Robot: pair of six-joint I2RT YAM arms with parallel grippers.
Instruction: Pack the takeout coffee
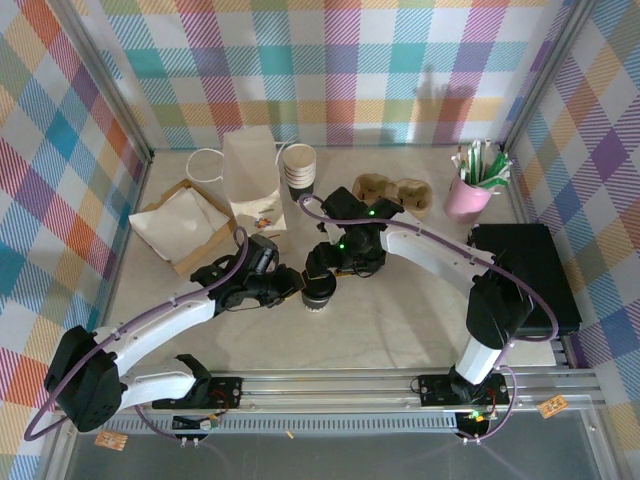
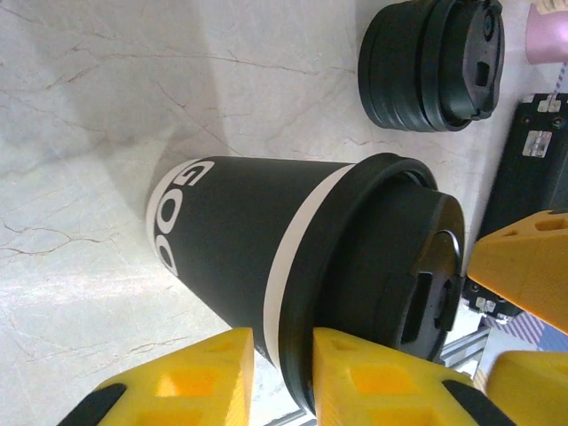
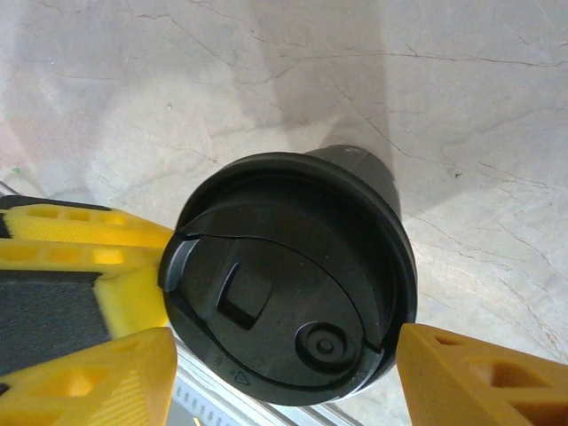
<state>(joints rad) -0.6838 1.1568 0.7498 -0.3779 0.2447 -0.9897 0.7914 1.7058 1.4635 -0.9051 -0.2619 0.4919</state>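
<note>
The takeout coffee (image 1: 319,293) stands upright on the table in the middle front. It is a paper cup (image 2: 240,231) with a dark wall, white lettering, a white band under the rim and a round black lid (image 3: 288,280). My left gripper (image 2: 271,346) comes in from the left, its yellow fingers (image 2: 186,382) pinching the lid's rim from above and below. The same gripper (image 1: 297,290) lies against the cup's left side. My right gripper (image 3: 284,342) reaches down from behind, its fingertips (image 3: 470,373) apart just above the lid.
An upright paper bag (image 1: 250,185) stands at the back, a stack of lidless cups (image 1: 298,168) beside it. A stack of black lids (image 2: 430,62) sits just behind the cup. A cardboard carrier (image 1: 395,192), a pink holder (image 1: 468,195), a black box (image 1: 525,270) and a flat bag (image 1: 180,225) surround the area.
</note>
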